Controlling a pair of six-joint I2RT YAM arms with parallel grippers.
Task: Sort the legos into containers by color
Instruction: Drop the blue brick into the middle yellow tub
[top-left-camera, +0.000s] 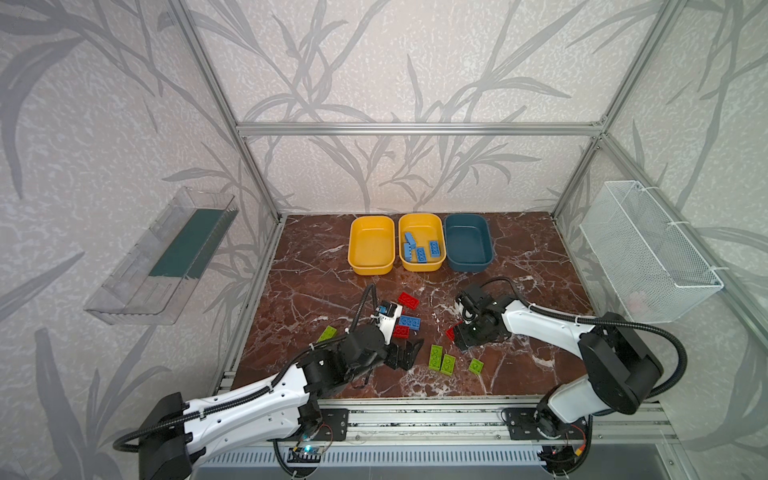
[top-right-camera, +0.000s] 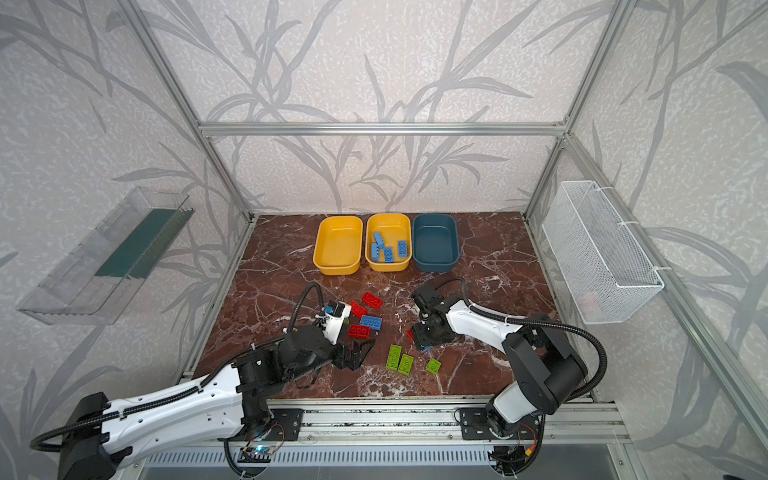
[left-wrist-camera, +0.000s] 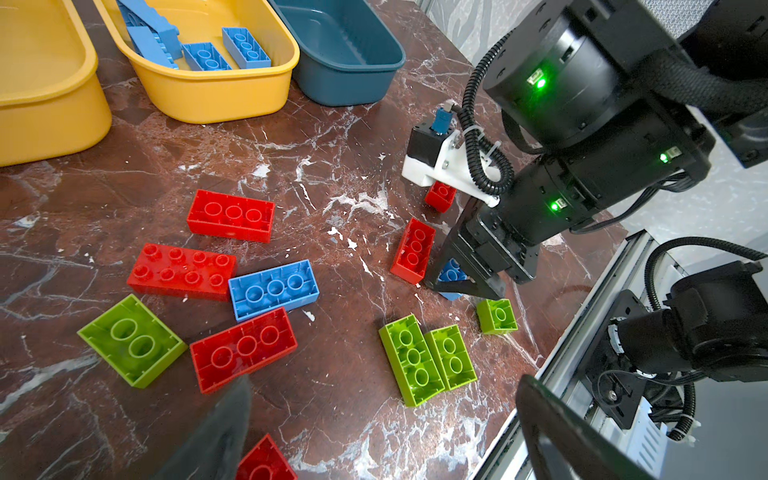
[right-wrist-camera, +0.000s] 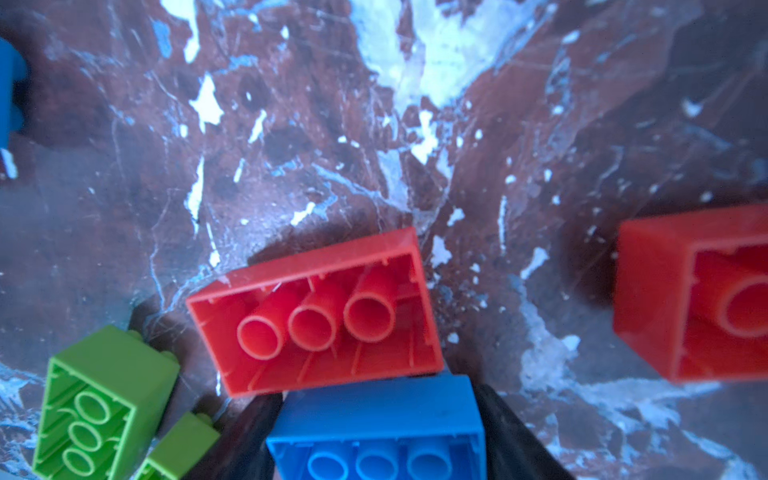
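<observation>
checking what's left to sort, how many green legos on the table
4: a lone brick far left, a long brick touching a shorter brick near the front, a small brick right of them. More may be hidden.

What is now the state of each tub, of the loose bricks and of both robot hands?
Outer yellow plastic tub, empty.
Middle yellow plastic tub, holds only blue bricks.
Dark blue plastic tub, empty.
Red studded plastic bricks, loose on the marble table.
Lime green studded bricks, loose on the table.
Another blue brick, loose beside red ones.
Left hand, open, holds nothing.
Right hand, fingers flank a blue brick on the table; grip unclear.
</observation>
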